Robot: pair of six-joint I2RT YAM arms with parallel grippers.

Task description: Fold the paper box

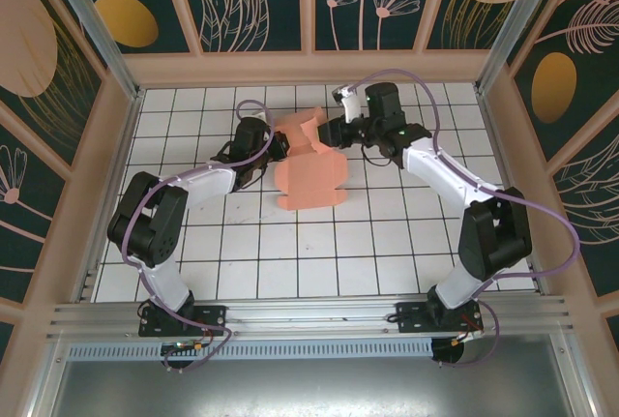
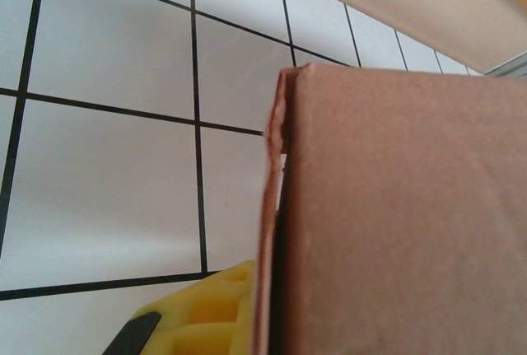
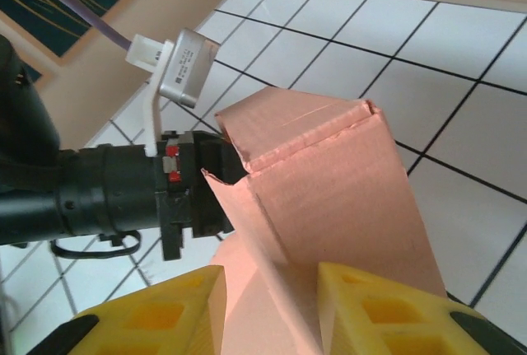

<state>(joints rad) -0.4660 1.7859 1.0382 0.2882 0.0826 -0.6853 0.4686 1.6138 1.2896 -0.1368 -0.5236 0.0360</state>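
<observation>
Top external: box [image 1: 311,173] sits mid-bench [image 1: 290,262] with an arm on each side, and the fold is only partway there.
Left hand [image 1: 275,146]: clenched tight on the box's left edge. In its wrist view one yellow finger [image 2: 206,315] sits right against the card.
Box, left side: a panel stands up off the tiles, its edge doubled over and a bit ragged.
Box, far end: raised and creased into a corner, with one wall taking shape. That's the done part, by my read.
Box, near end: lies flat on the bench with its rounded flaps spread out. Those want lifting and tucking, so I'd call more than half the job left.
Right hand [image 3: 270,279]: its yellow fingers stand apart on either side of the raised card. Pressing it or only straddling? Cannot tell.
Around: the left arm's wrist camera [image 3: 185,63] and purple cable [image 3: 90,13] hang just beside the fold. Patterned walls [image 1: 242,1] ring the bench, well apart from the work.
In the way: both hands are at the box's far end, close together, so room to turn a flap looks tight. The left wrist crowds the box's left edge, and the right hand is at the right-hand flap.
</observation>
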